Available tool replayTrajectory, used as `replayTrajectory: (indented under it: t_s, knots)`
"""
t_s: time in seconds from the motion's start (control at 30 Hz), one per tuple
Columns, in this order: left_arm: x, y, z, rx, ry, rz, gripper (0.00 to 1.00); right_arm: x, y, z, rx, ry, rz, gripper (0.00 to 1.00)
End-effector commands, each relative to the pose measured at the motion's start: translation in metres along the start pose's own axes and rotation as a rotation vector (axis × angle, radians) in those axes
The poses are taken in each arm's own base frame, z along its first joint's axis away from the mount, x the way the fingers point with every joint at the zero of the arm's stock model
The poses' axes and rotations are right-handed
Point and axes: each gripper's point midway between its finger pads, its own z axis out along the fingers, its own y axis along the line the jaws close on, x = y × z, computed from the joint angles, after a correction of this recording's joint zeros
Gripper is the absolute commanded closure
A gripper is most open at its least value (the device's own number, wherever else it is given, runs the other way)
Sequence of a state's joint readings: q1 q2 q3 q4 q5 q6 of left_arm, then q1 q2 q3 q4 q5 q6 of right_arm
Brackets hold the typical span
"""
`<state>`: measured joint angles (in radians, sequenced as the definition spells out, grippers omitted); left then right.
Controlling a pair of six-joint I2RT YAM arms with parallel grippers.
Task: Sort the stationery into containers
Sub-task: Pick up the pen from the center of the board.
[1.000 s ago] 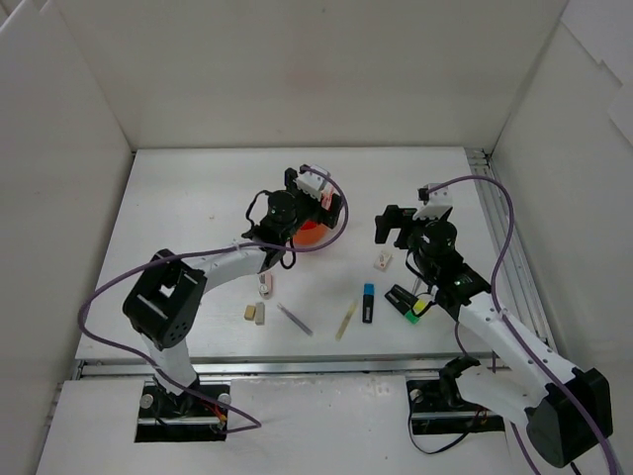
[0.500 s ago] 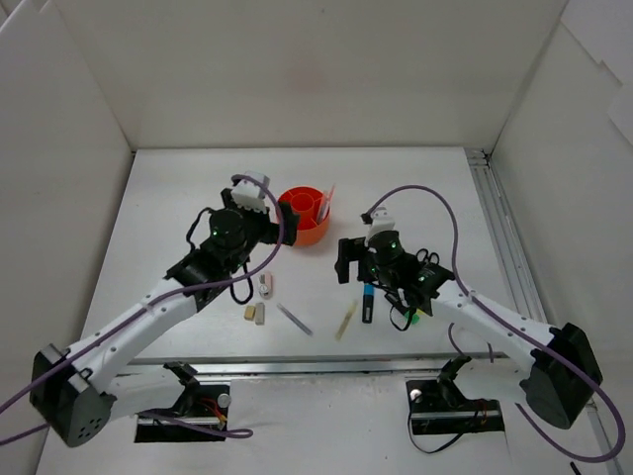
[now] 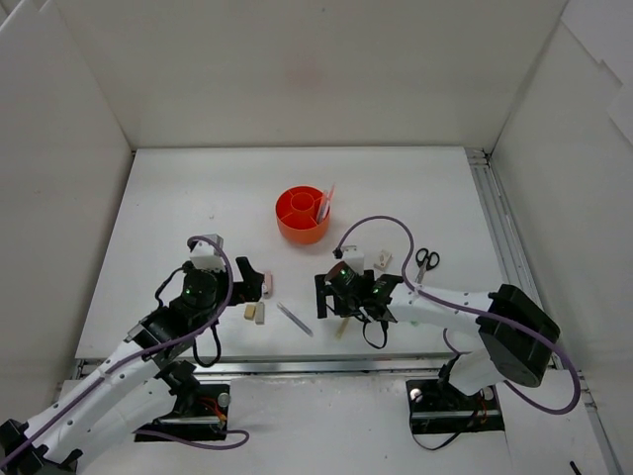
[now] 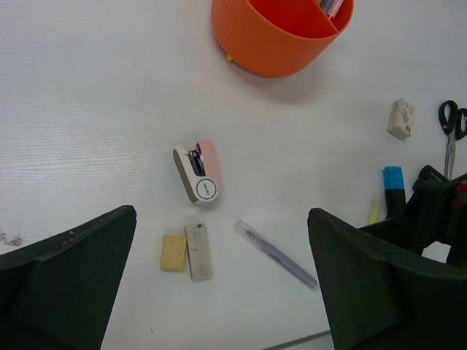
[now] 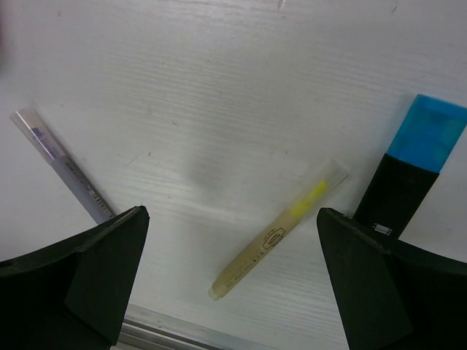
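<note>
The orange organiser (image 3: 303,213) stands mid-table with a pink pen in it; it also shows in the left wrist view (image 4: 281,33). My left gripper (image 3: 237,302) is open and empty above two tan erasers (image 4: 186,251) and a purple pen (image 4: 276,254). A pink-and-white stapler-like piece (image 4: 198,171) lies beyond them. My right gripper (image 3: 346,312) is open and empty, hovering over a yellow pen (image 5: 281,230). A black highlighter with a blue end (image 5: 412,171) lies just right of the pen. Scissors (image 3: 425,261) and a small white piece (image 3: 382,260) lie further right.
The metal rail of the table's front edge (image 5: 182,328) runs just below the yellow pen. White walls enclose the table on three sides. My right arm (image 4: 438,211) shows at the right of the left wrist view, close to the blue-ended highlighter (image 4: 392,186).
My left arm has pulled back from the organiser toward the near edge, over the erasers. My right arm has swung left and nearer, from the highlighters to over the yellow pen.
</note>
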<state>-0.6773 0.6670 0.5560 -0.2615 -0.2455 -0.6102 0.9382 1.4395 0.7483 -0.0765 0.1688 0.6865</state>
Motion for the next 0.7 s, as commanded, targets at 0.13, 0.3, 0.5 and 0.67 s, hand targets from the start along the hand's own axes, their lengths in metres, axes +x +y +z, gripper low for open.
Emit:
replayTrajectory:
  t_s: [0.13,0.3,0.5,0.67]
  knots:
    - [-0.004,-0.004,-0.001,-0.008,0.005,-0.057,0.00,0.004,0.001,0.009,0.056,-0.006,0.130,0.04]
    - [0.000,-0.003,0.000,-0.015,0.021,-0.059,0.01,0.011,-0.006,0.018,0.128,0.028,0.160,0.16]
    - [0.001,-0.003,-0.002,-0.003,0.013,-0.074,0.01,0.009,-0.017,0.023,0.203,0.010,0.169,0.56]
    - [0.001,0.000,-0.007,-0.011,0.008,-0.089,0.01,-0.004,-0.026,0.027,0.259,-0.012,0.132,0.81]
